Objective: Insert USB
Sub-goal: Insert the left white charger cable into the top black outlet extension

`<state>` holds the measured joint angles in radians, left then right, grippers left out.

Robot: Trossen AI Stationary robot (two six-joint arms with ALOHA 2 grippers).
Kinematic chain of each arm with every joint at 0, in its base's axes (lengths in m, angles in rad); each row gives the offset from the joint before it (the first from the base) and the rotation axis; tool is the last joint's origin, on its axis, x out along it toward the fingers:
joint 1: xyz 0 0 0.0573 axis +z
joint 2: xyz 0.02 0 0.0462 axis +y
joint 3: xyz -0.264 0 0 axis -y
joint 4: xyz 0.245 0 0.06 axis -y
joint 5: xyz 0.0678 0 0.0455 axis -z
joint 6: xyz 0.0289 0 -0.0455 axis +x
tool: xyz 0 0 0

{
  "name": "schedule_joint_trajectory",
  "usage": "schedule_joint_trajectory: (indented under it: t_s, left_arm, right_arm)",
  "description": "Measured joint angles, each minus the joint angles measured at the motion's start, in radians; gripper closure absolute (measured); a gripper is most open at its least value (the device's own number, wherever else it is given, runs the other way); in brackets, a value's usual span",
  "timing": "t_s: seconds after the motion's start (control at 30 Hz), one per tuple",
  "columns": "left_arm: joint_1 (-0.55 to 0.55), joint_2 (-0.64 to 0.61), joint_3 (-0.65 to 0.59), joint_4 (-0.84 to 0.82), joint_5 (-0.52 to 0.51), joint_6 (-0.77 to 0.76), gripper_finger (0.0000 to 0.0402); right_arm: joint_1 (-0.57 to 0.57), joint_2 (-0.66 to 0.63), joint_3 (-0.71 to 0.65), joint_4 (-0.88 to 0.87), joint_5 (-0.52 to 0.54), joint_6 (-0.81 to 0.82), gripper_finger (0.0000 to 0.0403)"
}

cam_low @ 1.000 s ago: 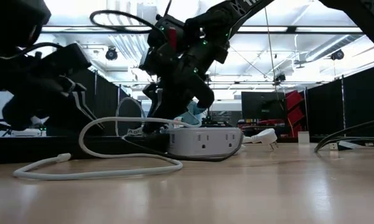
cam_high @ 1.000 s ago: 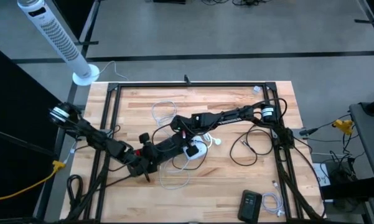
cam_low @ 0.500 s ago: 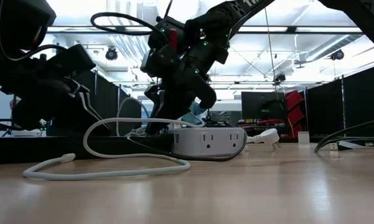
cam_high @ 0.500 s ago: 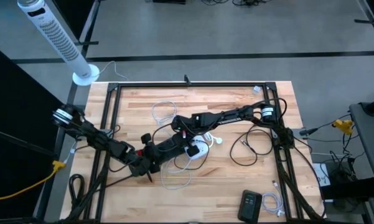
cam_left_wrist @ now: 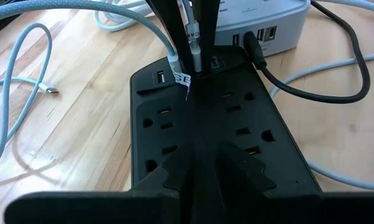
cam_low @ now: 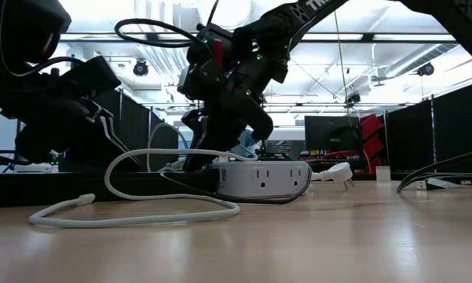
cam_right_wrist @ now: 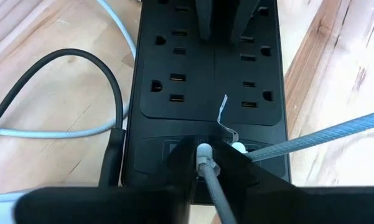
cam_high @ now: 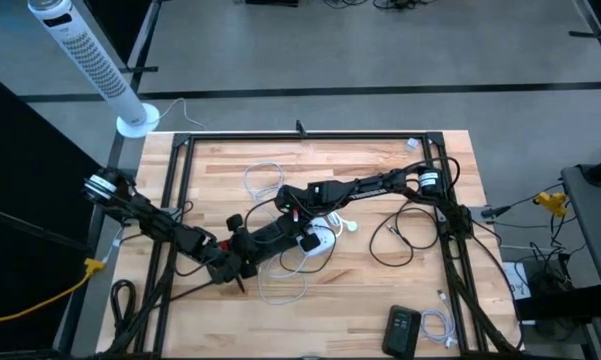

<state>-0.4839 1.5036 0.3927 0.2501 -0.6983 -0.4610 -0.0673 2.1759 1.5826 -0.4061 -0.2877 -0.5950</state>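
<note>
pinching usb plug [cam_right_wrist: 205, 154], right fingers [cam_right_wrist: 182, 163] hide port; left fingers [cam_left_wrist: 185, 163] nearly shut on black power strip.

Showing the wooden table [cam_low: 314, 244] across the lower half of the frame. Resting at centre: a grey power strip [cam_low: 263, 179] with outlets facing the camera. Looping across the lower left: a white cable [cam_low: 133, 214], rising in an arc to the strip's top. Descending from upper centre onto the strip's left end: a dark arm [cam_low: 232, 75] with small green lights. Occupying the upper left: a second dark arm [cam_low: 39, 94]. Lying right of the strip: a white plug [cam_low: 334, 173].
</note>
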Motion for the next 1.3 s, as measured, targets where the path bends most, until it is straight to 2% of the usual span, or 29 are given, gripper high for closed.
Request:
schedule_joint_trajectory:
  t_s: [0.3,0.53,0.8,1.07,1.3]
  left_arm:
    - [0.000,-0.008,0.000,-0.005,0.008,-0.010,0.0339]
    - [0.000,-0.015,-0.001,-0.014,0.011,-0.020,0.0339]
    - [-0.001,-0.016,0.000,-0.018,0.010,-0.029,0.0339]
    - [-0.002,-0.016,0.000,-0.019,0.011,-0.035,0.0339]
    - [-0.002,-0.016,0.000,-0.019,0.011,-0.043,0.0338]
  right_arm:
    - [0.022,-0.060,-0.008,-0.037,0.018,0.015,0.0270]
    - [0.035,-0.107,-0.006,-0.067,0.067,0.003,0.0228]
    - [0.035,-0.145,-0.005,-0.081,0.064,0.008,0.0221]
    - [0.032,-0.146,-0.011,-0.121,0.064,0.021,0.0232]
    - [0.030,-0.146,-0.038,-0.065,0.064,0.020,0.0246]
